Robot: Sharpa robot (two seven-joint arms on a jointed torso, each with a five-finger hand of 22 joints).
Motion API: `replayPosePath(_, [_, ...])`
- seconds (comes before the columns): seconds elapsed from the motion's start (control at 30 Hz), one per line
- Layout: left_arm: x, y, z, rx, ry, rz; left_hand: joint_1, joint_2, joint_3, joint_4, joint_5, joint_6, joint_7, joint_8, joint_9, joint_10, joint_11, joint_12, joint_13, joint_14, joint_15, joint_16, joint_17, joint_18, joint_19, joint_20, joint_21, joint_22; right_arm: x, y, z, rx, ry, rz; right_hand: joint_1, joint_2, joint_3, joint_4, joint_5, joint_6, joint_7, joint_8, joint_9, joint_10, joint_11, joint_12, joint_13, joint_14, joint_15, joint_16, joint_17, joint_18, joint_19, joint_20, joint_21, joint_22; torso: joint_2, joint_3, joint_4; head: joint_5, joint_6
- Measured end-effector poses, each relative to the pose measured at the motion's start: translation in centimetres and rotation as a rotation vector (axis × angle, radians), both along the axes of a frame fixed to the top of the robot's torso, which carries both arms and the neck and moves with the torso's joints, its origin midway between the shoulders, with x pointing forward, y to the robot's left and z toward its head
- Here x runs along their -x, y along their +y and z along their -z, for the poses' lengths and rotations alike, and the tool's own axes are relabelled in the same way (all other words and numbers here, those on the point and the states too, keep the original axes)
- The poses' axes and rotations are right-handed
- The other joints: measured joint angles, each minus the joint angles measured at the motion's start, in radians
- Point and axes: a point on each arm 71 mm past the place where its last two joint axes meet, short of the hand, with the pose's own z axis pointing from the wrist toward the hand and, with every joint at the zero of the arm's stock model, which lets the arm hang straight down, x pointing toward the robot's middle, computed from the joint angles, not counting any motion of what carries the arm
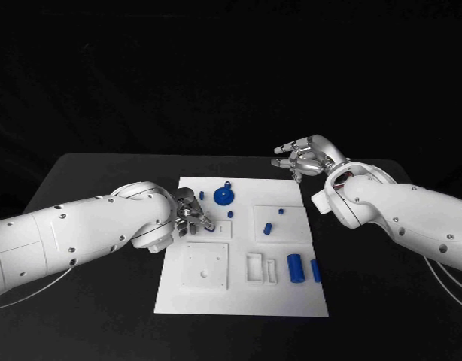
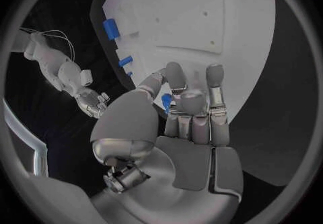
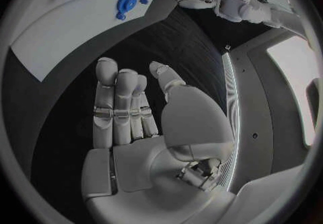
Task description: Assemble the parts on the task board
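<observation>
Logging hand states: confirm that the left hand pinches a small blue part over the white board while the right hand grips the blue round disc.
Wrong: the silver right hand holds nothing, fingers apart, per the right wrist view; the blue round disc lies on the white task board. The left hand does pinch a small blue part.

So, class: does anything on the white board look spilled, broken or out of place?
Nothing stands out. The white board lies flat, and loose blue pieces such as the cylinder and the round disc rest on it, undamaged.

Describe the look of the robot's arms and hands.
Both arms are glossy white, rounded shells with small dark screw dots and seam lines; thin pale cables trail beneath the forearms. The left robot hand and right robot hand are silver metal, many-fingered, with grey padded palms and fingertips.
</observation>
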Motion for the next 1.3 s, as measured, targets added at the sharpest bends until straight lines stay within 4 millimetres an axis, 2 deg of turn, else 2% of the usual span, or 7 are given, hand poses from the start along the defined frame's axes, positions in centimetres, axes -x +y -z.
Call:
replayPosePath(0.17, [0.01, 0.03, 0.02, -0.004, 0.003, 0.004, -0.027, 0.016, 0.013, -0.013, 0.000, 0.000, 0.000, 0.000, 0.053, 0.000, 0.000, 0.000, 0.000, -0.001, 0.001, 0.005, 0.012, 0.000, -0.003, 0.003, 0.000, 0.000, 0.00, 0.00, 0.02, 0.000, 0.002, 0.000, -0.004, -0.004, 0.000, 0.000, 0.006, 0.000, 0.000, 0.000, 0.000, 0.001, 0.001, 0.000, 0.000, 0.000, 0.000, 0.000, 0.000, -0.001, 0.000, 0.000, 0.000, 0.000, 0.000, -0.0003, -0.0002, 0.000, -0.001])
replayPosePath(0.6, [0.04, 0.03, 0.02, -0.006, 0.005, 0.007, -0.066, 0.045, 0.034, -0.034, 0.006, 0.000, 0.000, 0.000, 0.075, 0.000, 0.000, 0.000, 0.000, -0.001, 0.002, 0.005, 0.021, 0.000, -0.003, 0.003, 0.000, 0.000, -0.01, -0.06, 0.11, -0.004, 0.010, 0.000, -0.005, -0.005, 0.006, 0.000, 0.030, 0.003, 0.003, 0.000, 0.000, -0.002, -0.002, 0.000, -0.002, 0.000, 0.000, 0.000, 0.001, -0.001, 0.000, 0.000, -0.004, -0.001, 0.000, -0.0008, -0.0002, -0.002, -0.004])
replayPosePath(0.97, [0.02, 0.04, 0.05, -0.007, 0.006, 0.008, -0.082, 0.048, 0.037, -0.037, 0.034, 0.000, 0.000, 0.000, 0.087, 0.000, 0.000, 0.007, -0.002, -0.001, 0.004, 0.012, 0.038, 0.000, -0.003, 0.003, 0.000, 0.000, -0.02, -0.15, 0.32, -0.005, 0.019, 0.002, -0.009, -0.009, 0.013, -0.001, 0.056, 0.003, 0.003, 0.000, 0.000, -0.002, -0.002, 0.000, -0.003, 0.000, 0.000, -0.004, 0.001, -0.002, 0.000, 0.000, -0.004, -0.002, 0.000, -0.0005, -0.0003, -0.005, -0.005])
replayPosePath(1.0, [0.02, 0.04, 0.06, -0.008, 0.006, 0.009, -0.084, 0.049, 0.037, -0.037, 0.066, 0.000, 0.000, 0.000, 0.116, 0.000, 0.000, 0.008, -0.002, -0.002, 0.005, 0.012, 0.041, 0.000, -0.003, 0.003, 0.000, 0.000, -0.03, -0.15, 0.34, -0.005, 0.020, 0.002, -0.009, -0.009, 0.013, -0.001, 0.057, 0.003, 0.003, 0.000, 0.000, -0.002, -0.002, 0.000, -0.003, 0.000, 0.000, -0.004, 0.001, -0.002, 0.000, 0.000, -0.004, -0.002, 0.000, -0.0004, -0.0003, -0.005, -0.005])
replayPosePath(1.13, [0.03, 0.04, 0.10, -0.011, 0.007, 0.011, -0.090, 0.045, 0.038, -0.038, 0.074, 0.000, 0.000, 0.000, 0.158, 0.000, 0.000, 0.016, -0.002, -0.002, 0.005, 0.020, 0.054, 0.000, -0.003, 0.003, 0.008, 0.000, -0.02, -0.17, 0.43, -0.005, 0.023, 0.001, -0.013, -0.013, 0.018, -0.001, 0.064, 0.003, 0.003, 0.000, 0.000, -0.002, -0.002, 0.000, -0.003, 0.000, 0.000, -0.004, 0.001, -0.002, 0.000, 0.000, -0.004, -0.002, 0.000, -0.0004, -0.0003, -0.005, -0.005])
replayPosePath(1.17, [0.04, 0.04, 0.10, -0.013, 0.006, 0.013, -0.090, 0.045, 0.038, -0.038, 0.093, 0.000, 0.000, 0.000, 0.162, 0.000, 0.000, 0.019, -0.002, -0.002, 0.005, 0.020, 0.057, 0.000, -0.003, 0.003, 0.008, 0.000, -0.02, -0.19, 0.47, -0.005, 0.025, 0.002, -0.013, -0.013, 0.018, -0.001, 0.064, 0.003, 0.002, 0.000, 0.000, -0.002, -0.002, 0.000, -0.003, 0.000, 0.000, -0.004, 0.001, -0.002, 0.000, 0.000, -0.004, -0.002, 0.000, -0.0004, -0.0003, -0.005, -0.005])
replayPosePath(1.3, [0.06, 0.01, 0.08, -0.018, 0.004, 0.018, -0.090, 0.045, 0.037, -0.038, 0.094, 0.000, 0.000, 0.000, 0.164, 0.000, 0.001, 0.023, -0.002, -0.001, 0.006, 0.027, 0.069, 0.000, -0.007, 0.007, 0.012, 0.000, -0.03, -0.23, 0.53, -0.004, 0.028, 0.002, -0.013, -0.013, 0.018, -0.001, 0.064, 0.002, 0.002, 0.000, 0.000, -0.002, -0.002, 0.000, -0.004, 0.000, 0.000, -0.004, 0.001, -0.002, 0.000, 0.000, -0.004, -0.003, 0.000, -0.0004, 0.0003, -0.005, -0.007])
